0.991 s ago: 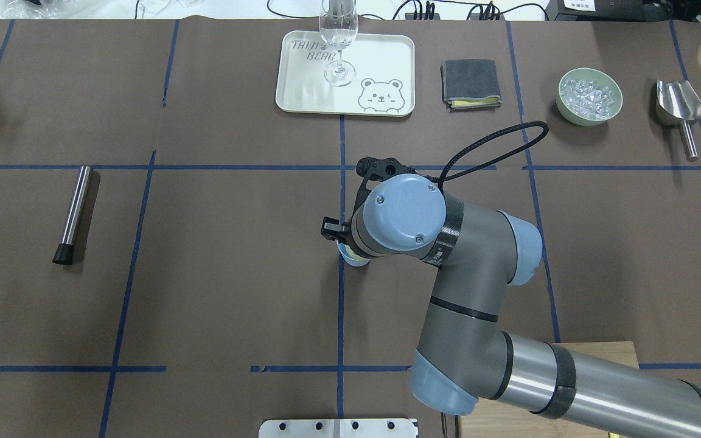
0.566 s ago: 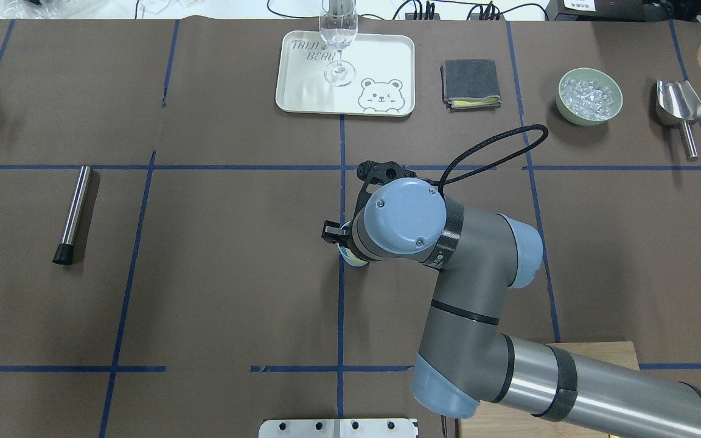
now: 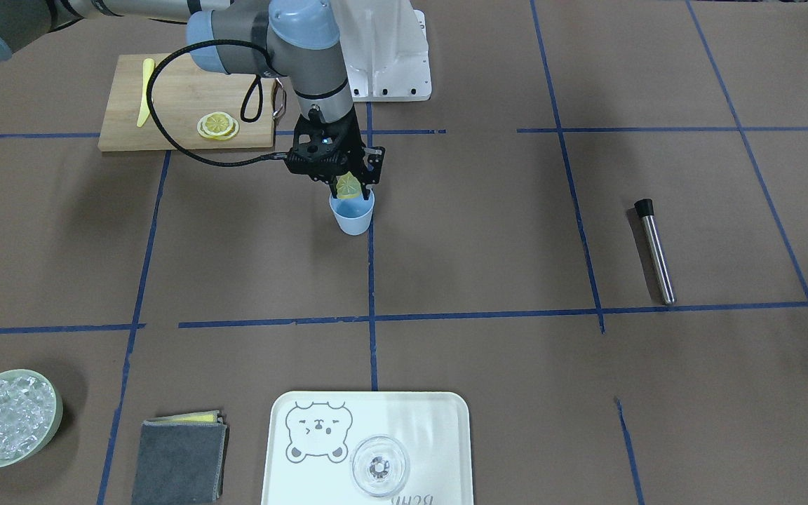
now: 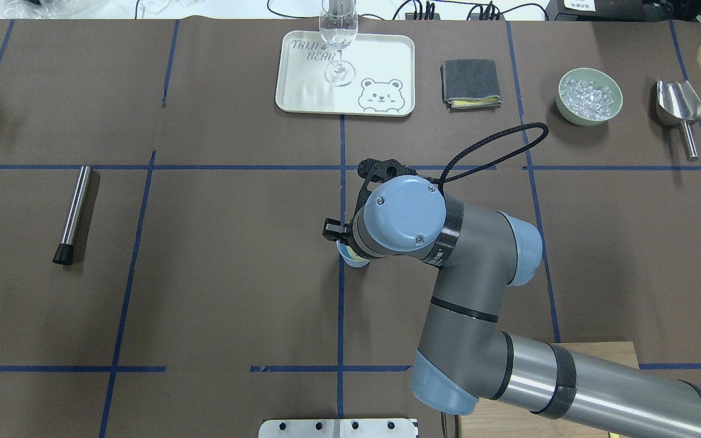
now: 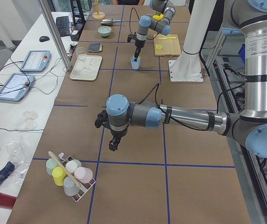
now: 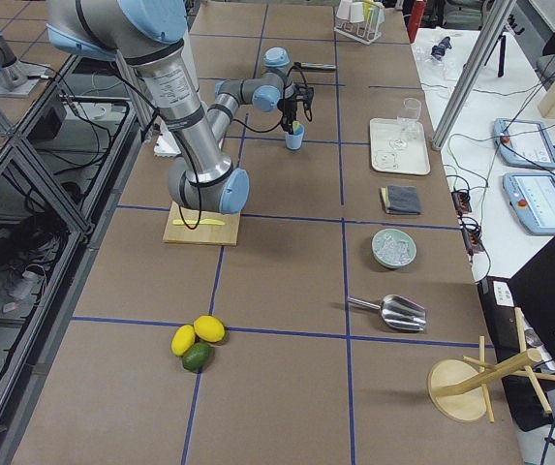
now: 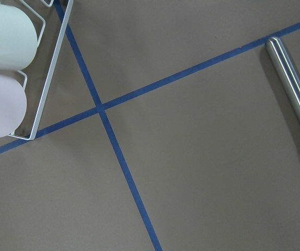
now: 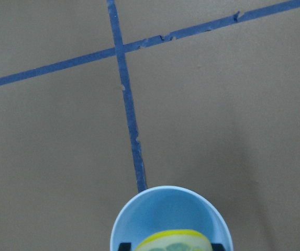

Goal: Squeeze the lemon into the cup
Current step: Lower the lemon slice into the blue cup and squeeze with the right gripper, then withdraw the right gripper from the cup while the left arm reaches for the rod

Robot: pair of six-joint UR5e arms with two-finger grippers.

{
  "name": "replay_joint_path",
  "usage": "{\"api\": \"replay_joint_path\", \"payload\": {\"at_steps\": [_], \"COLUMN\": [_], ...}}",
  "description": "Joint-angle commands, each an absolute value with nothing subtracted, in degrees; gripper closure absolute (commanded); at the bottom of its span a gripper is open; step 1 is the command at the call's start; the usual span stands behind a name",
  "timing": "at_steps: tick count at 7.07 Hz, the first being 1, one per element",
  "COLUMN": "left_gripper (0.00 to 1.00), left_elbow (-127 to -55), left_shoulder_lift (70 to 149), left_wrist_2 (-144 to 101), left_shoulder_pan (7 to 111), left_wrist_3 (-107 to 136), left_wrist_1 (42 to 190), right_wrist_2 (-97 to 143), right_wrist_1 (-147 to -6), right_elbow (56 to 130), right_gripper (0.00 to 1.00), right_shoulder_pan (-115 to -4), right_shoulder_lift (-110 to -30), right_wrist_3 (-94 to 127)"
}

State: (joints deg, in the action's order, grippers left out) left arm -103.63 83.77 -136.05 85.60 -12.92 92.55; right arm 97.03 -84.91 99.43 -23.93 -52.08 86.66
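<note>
Right end effector clamped, pointing down

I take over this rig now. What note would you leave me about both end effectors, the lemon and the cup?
Right end effector: shut on the lemon, held at the mouth of the cup.
Left end effector: above the table, far from the job; open or shut, cannot tell.
The cup stands upright on a blue tape line.
Done: slice brought to the cup.
To do: the squeeze; no juice visible in the cup.

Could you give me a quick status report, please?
Right gripper shut on lemon, over the cup. Left gripper far off, state unclear. Nothing blocking.
</note>
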Motion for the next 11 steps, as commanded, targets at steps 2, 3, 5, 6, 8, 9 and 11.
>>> {"api": "replay_joint_path", "payload": {"at_steps": [2,3,5,6,8,9,11], "left_gripper": [0.0,0.0,0.0,0.0,0.0,0.0,0.0], "left_elbow": [-104.06,-104.32,-104.33,-103.72,-103.45,-103.45,-102.75], "left_shoulder_lift": [83.76,83.67,83.5,83.76,84.54,84.55,84.99], "left_wrist_2": [-136.05,-136.05,-136.14,-136.14,-136.58,-136.58,-135.88], "left_shoulder_pan": [85.61,85.61,85.52,85.26,83.51,79.93,70.28], "left_wrist_3": [-12.92,-12.92,-12.66,-12.48,-11.18,-6.03,17.21], "left_wrist_1": [92.55,92.46,92.46,92.63,93.77,99.43,108.41], "right_wrist_2": [97.03,97.03,97.12,99.03,106.32,107.48,111.42], "right_wrist_1": [-84.9,-84.9,-84.82,-84.99,-84.99,-84.9,-84.47], "right_elbow": [99.49,99.41,99.67,102.54,111.13,115.53,120.48], "right_gripper": [0.21,0.21,0.21,0.21,0.17,0.11,0.08], "right_shoulder_pan": [-23.99,-24.08,-24.43,-26.61,-32.67,-34.0,-40.22], "right_shoulder_lift": [-52.12,-52.12,-51.95,-52.2,-58.49,-64.28,-75.88], "right_wrist_3": [86.66,86.66,86.66,86.66,86.57,86.4,83.08]}}
